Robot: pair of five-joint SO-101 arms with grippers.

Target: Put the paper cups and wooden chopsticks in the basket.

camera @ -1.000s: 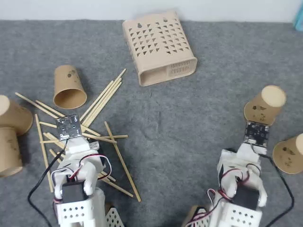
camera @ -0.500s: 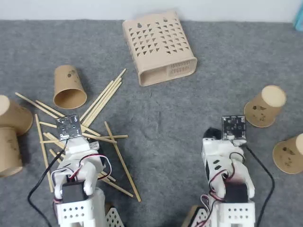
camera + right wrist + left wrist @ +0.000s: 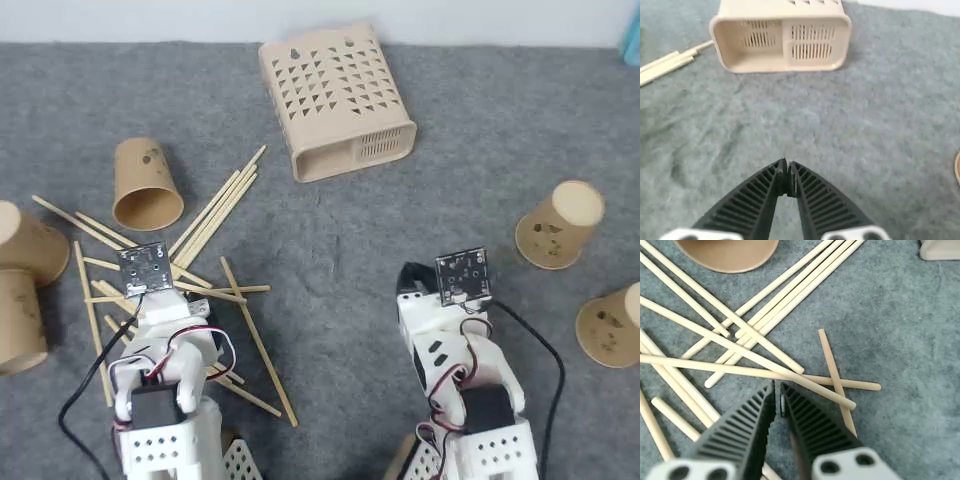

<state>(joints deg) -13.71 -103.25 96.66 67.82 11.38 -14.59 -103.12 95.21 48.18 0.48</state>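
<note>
The basket (image 3: 338, 100) lies on its side at the far end of the grey table (image 3: 350, 250), with its open mouth turned back toward my two arms; I place everything else from it.

The left arm (image 3: 165, 330) is well short of the basket and off to its left, over the scattered wooden chopsticks (image 3: 765, 315). Its jaws are all but pressed together, with only a thin slit between them, and they pinch nothing. The tips hang right at a long chopstick that runs crosswise in front of them (I cannot tell whether they touch it).

The right arm (image 3: 445, 340) is also well short of the basket, roughly in line with its mouth. Its jaws are pressed together and empty, above bare table, and they point toward the basket's opening (image 3: 780, 35).

All the cups are outside the basket. One paper cup (image 3: 145, 185) lies on its side left of the basket, just beyond the chopstick pile. Two more cups (image 3: 25, 245) (image 3: 20, 320) are farther left, at the table's edge. Another two cups (image 3: 560, 225) (image 3: 610, 325) stand upside down, well to the basket's right and nearer the arms.
</note>
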